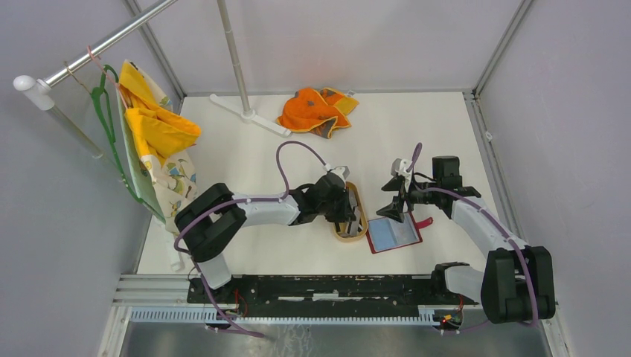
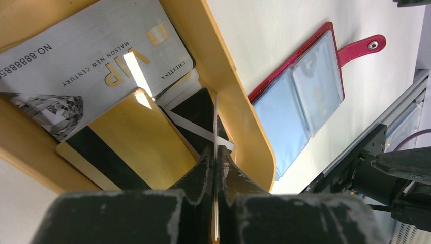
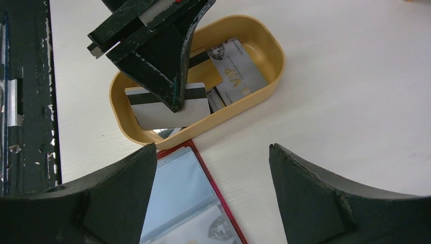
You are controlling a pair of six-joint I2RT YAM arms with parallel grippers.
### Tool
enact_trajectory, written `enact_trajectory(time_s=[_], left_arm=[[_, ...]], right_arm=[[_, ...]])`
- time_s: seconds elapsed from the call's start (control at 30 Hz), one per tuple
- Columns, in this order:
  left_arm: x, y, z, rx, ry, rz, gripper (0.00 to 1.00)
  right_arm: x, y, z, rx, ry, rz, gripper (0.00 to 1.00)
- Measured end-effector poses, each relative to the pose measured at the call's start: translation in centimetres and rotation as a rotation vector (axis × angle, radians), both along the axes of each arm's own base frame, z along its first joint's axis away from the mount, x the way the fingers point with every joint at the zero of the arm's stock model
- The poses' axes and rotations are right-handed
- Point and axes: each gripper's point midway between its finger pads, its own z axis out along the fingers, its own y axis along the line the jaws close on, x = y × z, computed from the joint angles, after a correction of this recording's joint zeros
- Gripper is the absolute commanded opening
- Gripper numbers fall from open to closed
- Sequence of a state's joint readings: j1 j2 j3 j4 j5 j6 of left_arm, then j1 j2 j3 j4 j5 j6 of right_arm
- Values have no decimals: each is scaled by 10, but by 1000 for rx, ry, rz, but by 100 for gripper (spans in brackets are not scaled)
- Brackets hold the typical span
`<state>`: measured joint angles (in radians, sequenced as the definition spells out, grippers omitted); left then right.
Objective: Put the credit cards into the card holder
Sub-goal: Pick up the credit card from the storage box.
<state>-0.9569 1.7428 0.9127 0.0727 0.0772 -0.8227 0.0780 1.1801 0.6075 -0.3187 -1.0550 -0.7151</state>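
The tan oval tray (image 1: 360,199) holds several credit cards: a silver VIP card (image 2: 91,56), a gold card with a black stripe (image 2: 127,147) and others under them. My left gripper (image 2: 217,151) is down in the tray, shut on a grey-white card with a dark stripe (image 3: 152,116) that stands on edge. It also shows in the top view (image 1: 354,222) and the right wrist view (image 3: 175,104). The red card holder (image 1: 394,233) lies open, pale blue inside up, beside the tray, with its snap tab (image 2: 367,47) out. My right gripper (image 3: 212,148) hovers open and empty above the holder's (image 3: 178,198) far edge.
An orange cloth (image 1: 316,111) lies at the back. A white stand base (image 1: 249,114) with a pole is left of it. Yellow clothes on a green hanger (image 1: 152,130) hang at the left. A black rail (image 1: 320,286) runs along the near edge.
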Motion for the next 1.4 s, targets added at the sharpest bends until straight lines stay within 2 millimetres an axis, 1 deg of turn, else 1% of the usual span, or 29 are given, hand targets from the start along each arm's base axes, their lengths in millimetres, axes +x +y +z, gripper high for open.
enact_trajectory(time_s=[0.2,0.33,0.47,0.6,0.73,0.83,0.9,1.03,1.13,1.23,1.3,1.4], left_arm=[[4,5,5,17,-40,4,2],[13,13,22,26,-130,15,2],[18,21,40,16,-213,17,2],[19,30,53,-17,-281,30,2],[21,40,62,-55,-340,65,2],[25,44,67,-91,-379,95,2],[27,47,69,-115,-404,113,2],[30,50,71,-155,-441,139,2],[33,47,81,-203,-475,154,2],[35,45,90,-252,-502,165,2],[35,44,95,-287,-508,174,2],[34,42,102,-334,-518,183,2]], right_arm=[[-10,12,-2,31,23,43,86],[-19,24,-5,42,36,95,86],[-21,35,-7,40,32,128,87],[-15,46,-5,38,34,121,90],[-1,59,8,87,31,78,91],[8,69,13,131,74,35,91],[10,72,12,167,118,-5,90],[3,74,4,224,219,-65,88],[-1,76,-3,247,285,-93,88],[-5,84,-8,263,346,-91,87],[-9,89,-9,270,375,-84,87],[-11,95,-3,290,385,-71,86]])
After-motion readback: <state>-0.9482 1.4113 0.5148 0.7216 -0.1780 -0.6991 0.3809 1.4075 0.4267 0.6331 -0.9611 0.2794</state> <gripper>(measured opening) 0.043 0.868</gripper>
